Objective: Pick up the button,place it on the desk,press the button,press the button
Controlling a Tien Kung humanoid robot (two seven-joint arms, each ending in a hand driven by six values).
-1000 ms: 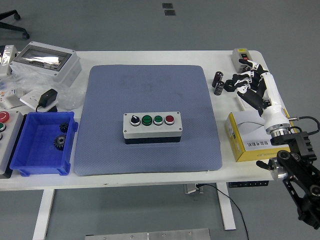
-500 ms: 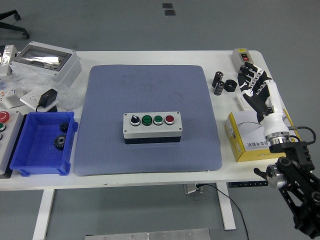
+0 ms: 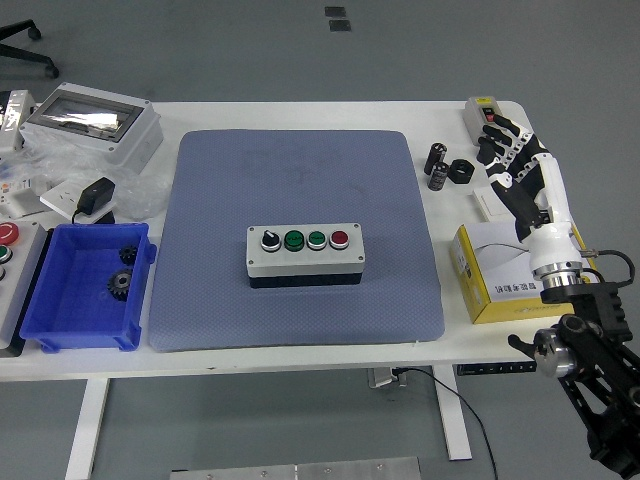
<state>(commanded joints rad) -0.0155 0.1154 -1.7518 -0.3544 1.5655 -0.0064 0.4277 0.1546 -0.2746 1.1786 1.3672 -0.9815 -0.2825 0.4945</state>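
A grey button box [image 3: 305, 254] lies flat on the blue mat [image 3: 296, 180] in the middle of the table. Its top carries a black-and-white selector knob, two green buttons and a red button [image 3: 339, 239] in a row. My right hand [image 3: 508, 160] hovers over the table's right side, well to the right of the box, fingers spread and holding nothing. It is above a small grey button box [image 3: 483, 113] at the far right corner. My left arm is out of view.
A yellow-and-white carton [image 3: 497, 275] lies under my right forearm. Two black cylinders [image 3: 437, 165] stand right of the mat. A blue bin [image 3: 85, 290] with black gears, a grey lidded enclosure [image 3: 90, 122] and a black adapter [image 3: 97, 193] are on the left.
My right hand has risen slightly over the table's right side and its fingers have straightened and spread. The button box has not moved.
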